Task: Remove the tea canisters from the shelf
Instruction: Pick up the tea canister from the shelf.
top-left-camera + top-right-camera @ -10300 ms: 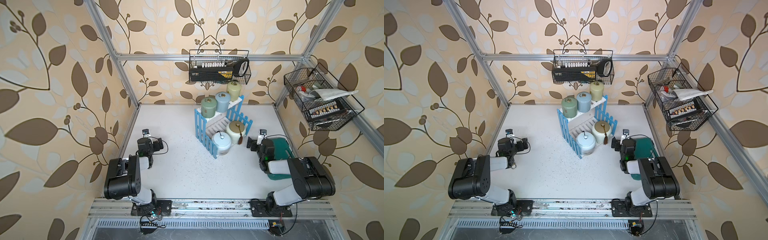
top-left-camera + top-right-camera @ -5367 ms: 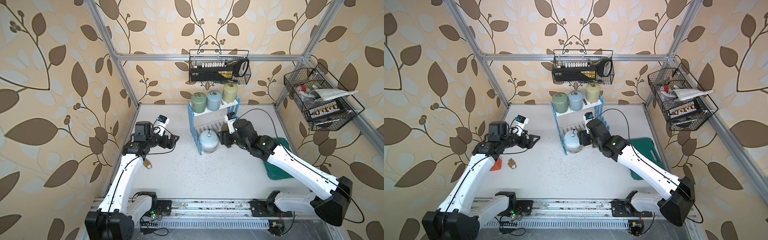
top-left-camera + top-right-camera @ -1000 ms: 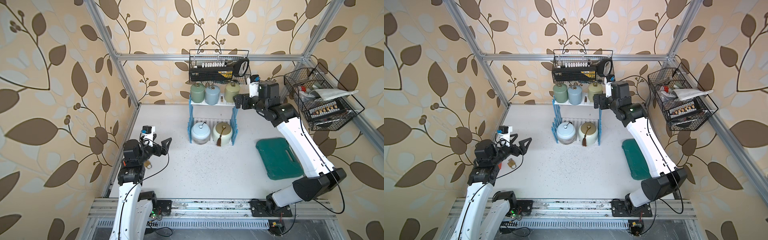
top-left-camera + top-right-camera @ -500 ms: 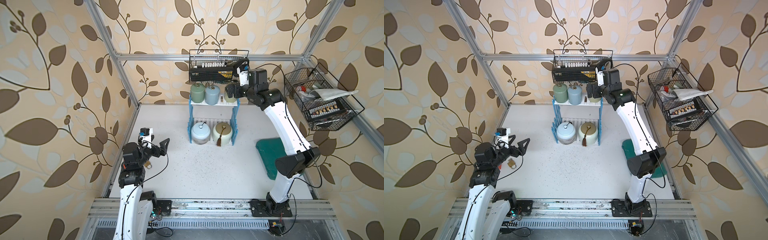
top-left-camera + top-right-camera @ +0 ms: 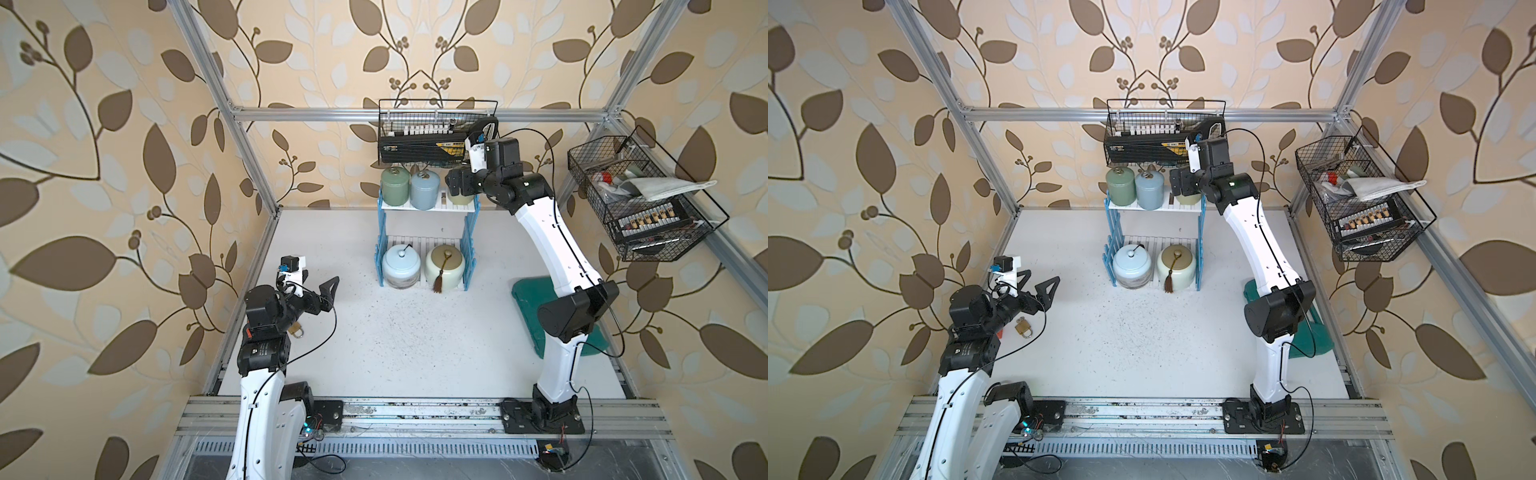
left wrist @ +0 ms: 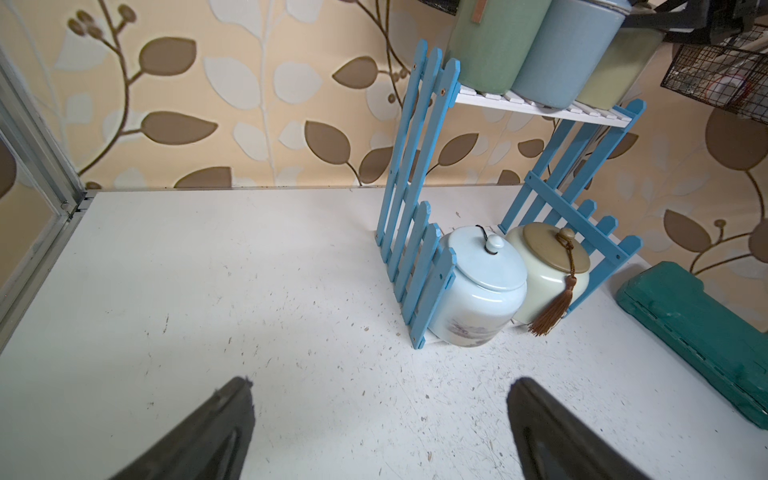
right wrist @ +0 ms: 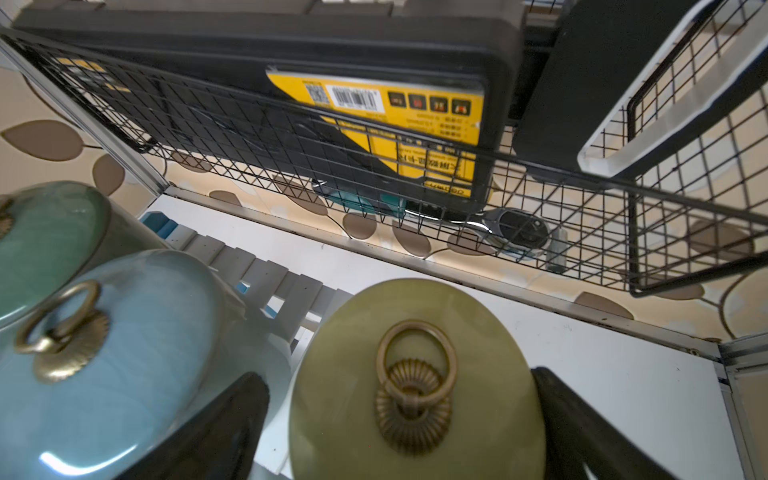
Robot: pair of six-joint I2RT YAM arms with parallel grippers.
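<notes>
The shelf (image 5: pixel 440 206) stands at the back of the table, its top board also showing in the left wrist view (image 6: pixel 519 104). On that top tier stand the sage green (image 5: pixel 395 187), grey-blue (image 5: pixel 424 190) and pale yellow-green (image 5: pixel 460 199) tea canisters. The pale blue (image 5: pixel 401 266) and tasselled cream (image 5: pixel 445 262) canisters sit on the bottom tier. My right gripper (image 7: pixel 399 382) is open, one finger on each side of the yellow-green canister (image 7: pixel 415 374), with a gap at one finger (image 7: pixel 232 419). My left gripper (image 6: pixel 380 399) hangs open and empty over the table's left side (image 5: pixel 1038 282).
A black wire basket (image 5: pixel 436 133) holding a black-and-yellow case hangs just above the top tier, close over my right gripper. Another wire basket (image 5: pixel 644 199) hangs on the right wall. A green case (image 5: pixel 525 297) lies at the right. A brass padlock (image 5: pixel 1022 328) lies under my left arm.
My right gripper has moved left from beside the shelf to the top tier and now straddles the yellow-green canister. The left arm has risen.
</notes>
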